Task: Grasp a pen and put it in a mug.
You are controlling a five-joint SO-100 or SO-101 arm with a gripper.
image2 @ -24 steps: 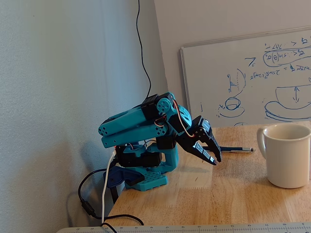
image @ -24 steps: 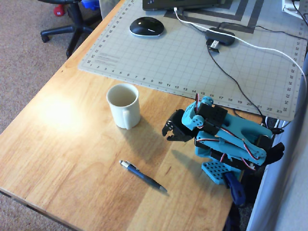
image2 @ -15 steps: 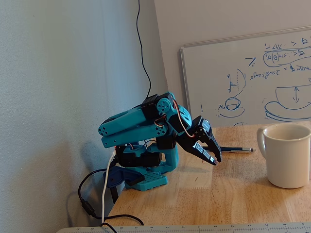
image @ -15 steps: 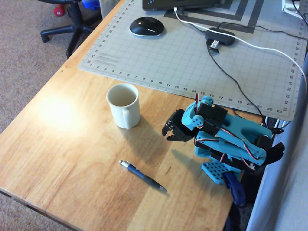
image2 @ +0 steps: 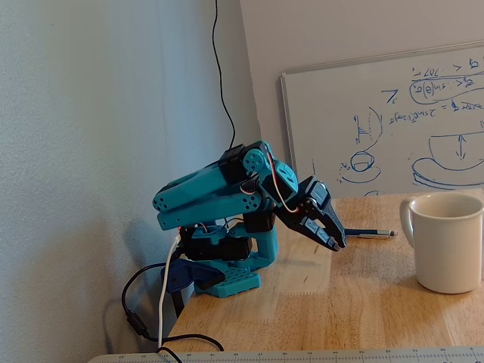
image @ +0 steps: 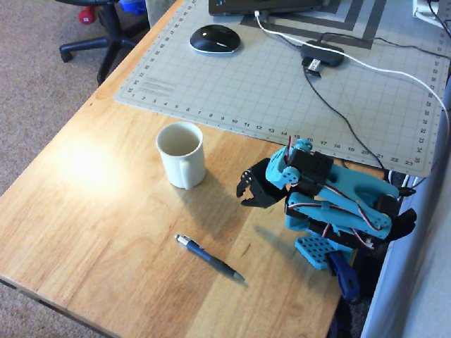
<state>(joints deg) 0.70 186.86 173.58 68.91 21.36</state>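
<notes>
Here the wooden bench fills most of the overhead view, its far part covered by a grey gridded cutting mat. In the fixed view a whiteboard with blue sketches leans against the wall behind the bench.

The teal and black arm sits folded at the right edge of the bench in the overhead view, its links doubled back over the base. The end effector hangs low, just above the wood, pointing toward the bench's middle; in the fixed view it slopes downward with its black fingers drawn together and nothing between them.

The mug stands upright on the bare wood, just short of the mat's edge, its handle turned toward the bench's near edge in the overhead view. It sits to the left of the end effector there, apart from it. In the fixed view the mug stands at the right edge of the frame.

The pen lies flat on the wood, slanting, with its silver end toward the mug, clear of both mug and end effector. In the fixed view only part of the pen shows beyond the fingertips.

A black computer mouse rests on the mat's far side, near a small black hub with trailing cables.
</notes>
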